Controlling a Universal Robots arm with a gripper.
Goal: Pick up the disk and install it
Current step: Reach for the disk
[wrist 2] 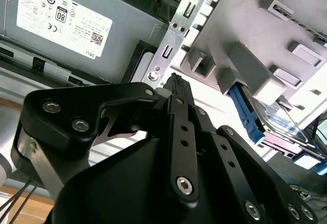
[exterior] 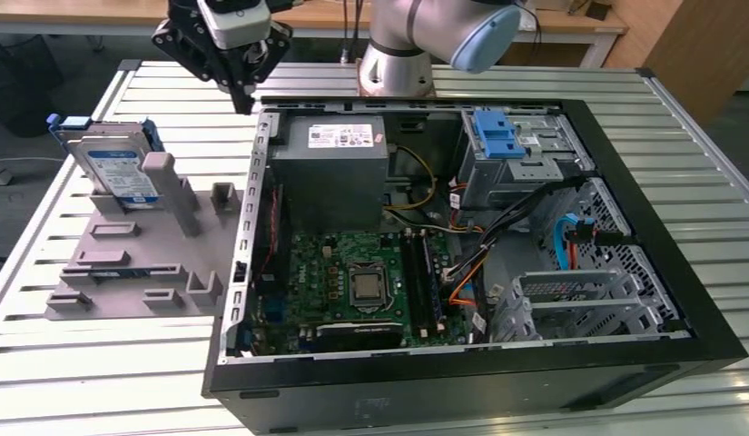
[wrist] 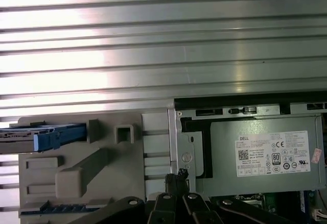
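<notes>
The disk [exterior: 117, 168] is a silver-grey drive with a blue-and-white label and blue side rails. It stands upright on edge in the grey holder [exterior: 144, 259] at the exterior view's left. In the first wrist view the disk [wrist: 36, 135] appears edge-on, and in the second wrist view its blue rail [wrist 2: 245, 113] shows beside the holder. My black gripper [exterior: 242, 102] hangs above the gap between the holder and the case's rear corner, to the exterior view's right of the disk and apart from it. Its fingertips [wrist 2: 176, 81] meet, shut on nothing, as the first wrist view's fingertips [wrist: 181, 174] also show.
An open computer case [exterior: 665, 263] lies on the slatted metal table [exterior: 714, 163], with a grey power supply [exterior: 331, 168], a motherboard [exterior: 362, 282] and a metal drive bay topped by a blue latch [exterior: 497, 136]. The arm's base [exterior: 399, 54] stands behind the case.
</notes>
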